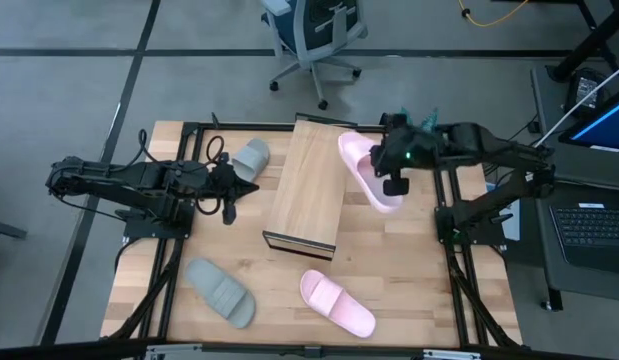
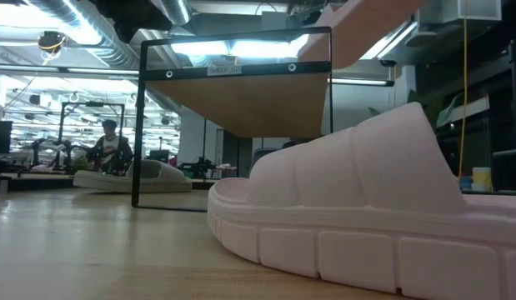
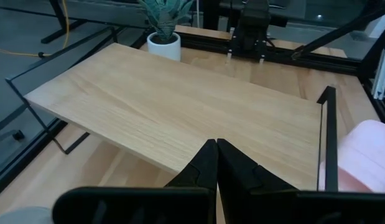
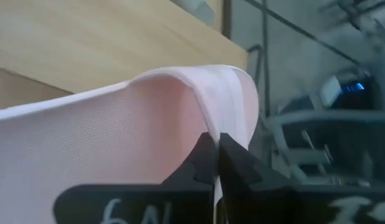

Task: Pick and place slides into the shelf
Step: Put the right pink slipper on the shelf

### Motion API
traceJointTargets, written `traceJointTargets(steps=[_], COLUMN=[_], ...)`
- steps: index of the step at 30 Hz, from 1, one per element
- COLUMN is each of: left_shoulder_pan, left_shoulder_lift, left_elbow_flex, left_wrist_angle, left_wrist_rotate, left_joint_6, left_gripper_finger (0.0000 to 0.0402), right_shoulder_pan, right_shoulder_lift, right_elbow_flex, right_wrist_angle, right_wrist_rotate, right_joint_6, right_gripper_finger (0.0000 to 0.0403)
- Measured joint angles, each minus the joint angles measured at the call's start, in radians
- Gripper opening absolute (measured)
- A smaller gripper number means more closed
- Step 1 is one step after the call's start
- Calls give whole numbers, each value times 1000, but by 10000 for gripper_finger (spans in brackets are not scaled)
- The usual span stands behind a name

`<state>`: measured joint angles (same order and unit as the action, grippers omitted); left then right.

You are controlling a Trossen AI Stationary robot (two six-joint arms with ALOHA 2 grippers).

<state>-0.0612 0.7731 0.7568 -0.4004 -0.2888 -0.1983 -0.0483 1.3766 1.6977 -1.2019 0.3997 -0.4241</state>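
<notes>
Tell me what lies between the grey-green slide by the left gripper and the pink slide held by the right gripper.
In the high view, the light-wood shelf lies between them.

shelf (image 1: 304, 185) mid-table, one slide (image 1: 251, 158) left, one (image 1: 369, 172) right, two (image 1: 220, 291) (image 1: 336, 303) in front

Grey floor (image 1: 79, 90) crossed by dark seams; a wheeled office chair (image 1: 311, 40) stands beyond the bench (image 1: 409, 300); bright ceiling lights (image 2: 241, 48) and exposed ducts (image 2: 82, 33) overhead
</notes>
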Motion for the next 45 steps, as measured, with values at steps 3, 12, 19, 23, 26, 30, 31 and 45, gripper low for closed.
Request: traceJointTargets(steps=[3,12,19,23,26,30,31,45], left_shoulder_pan=[0,0,0,0,0,0,0,0], left_shoulder_lift=[0,0,0,0,0,0,0,0], left_elbow_flex=[0,0,0,0,0,0,0,0], left_wrist_angle=[0,0,14,14,14,16,17,21], left_wrist_rotate=[-23,-43,-53,-86,-98,-98,-98,-120], left_joint_6=[0,0,0,0,0,0,0,0], left_gripper_finger=[0,0,0,0,0,0,0,0], right_shoulder_pan=[-55,-202,-294,-336,-370,-392,-398,-429], right_shoulder_lift=[0,10,52,94,122,158,163,212], right_elbow_flex=[1,-1,-1,-1,-1,-1,-2,-3], right_wrist_angle=[24,87,158,166,194,240,252,381], right_wrist_rotate=[-86,-290,-409,-430,-467,-487,-491,-623], right_joint_6=[-94,-307,-487,-566,-605,-681,-686,-790], right_gripper_finger=[8,8,8,8,8,8,8,8])
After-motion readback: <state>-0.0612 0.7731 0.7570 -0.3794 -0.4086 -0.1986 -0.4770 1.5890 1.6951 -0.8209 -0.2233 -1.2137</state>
